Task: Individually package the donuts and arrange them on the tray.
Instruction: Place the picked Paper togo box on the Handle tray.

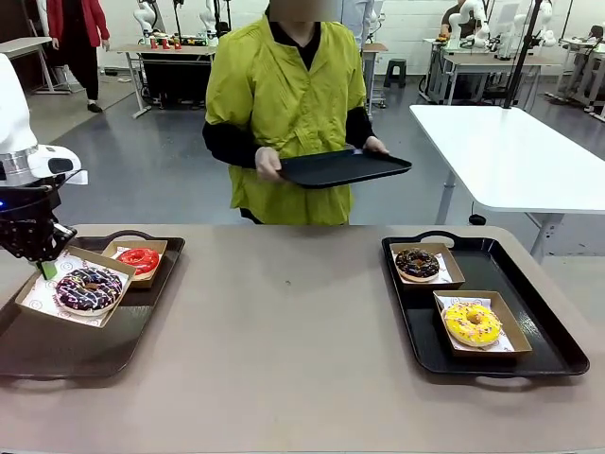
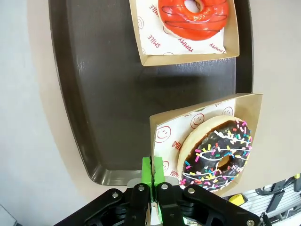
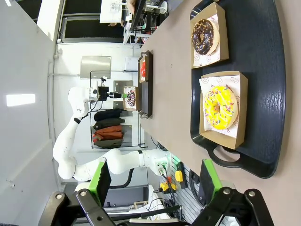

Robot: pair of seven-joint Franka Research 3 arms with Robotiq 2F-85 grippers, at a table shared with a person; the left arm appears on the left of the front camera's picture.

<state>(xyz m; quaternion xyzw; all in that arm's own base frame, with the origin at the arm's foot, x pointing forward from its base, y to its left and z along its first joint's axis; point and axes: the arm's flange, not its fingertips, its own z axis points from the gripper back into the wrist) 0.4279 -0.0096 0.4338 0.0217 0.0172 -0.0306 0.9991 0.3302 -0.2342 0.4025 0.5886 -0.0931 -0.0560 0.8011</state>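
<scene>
Pinching the box (image 2: 162, 141) edge, the left gripper (image 2: 153, 176) is clamped on the dark donut's (image 2: 216, 154) carton, which sits partly over the left tray (image 2: 94, 94) beside the red donut (image 2: 194, 16). Keeping it level matters. The right gripper (image 3: 155, 181) hangs open beside the right tray.

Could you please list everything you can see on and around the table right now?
Donuts: four; red on left tray, dark drizzled held over it, chocolate sprinkled and yellow on right tray.
Paper boats: four, brown, one under each donut.
Trays: three, black; left, right, third held by the person.
Table: one, tan.
Person: green top, far side.
Left gripper: shut on the drizzled donut's boat edge.
Right gripper: open, beside the right tray.
</scene>
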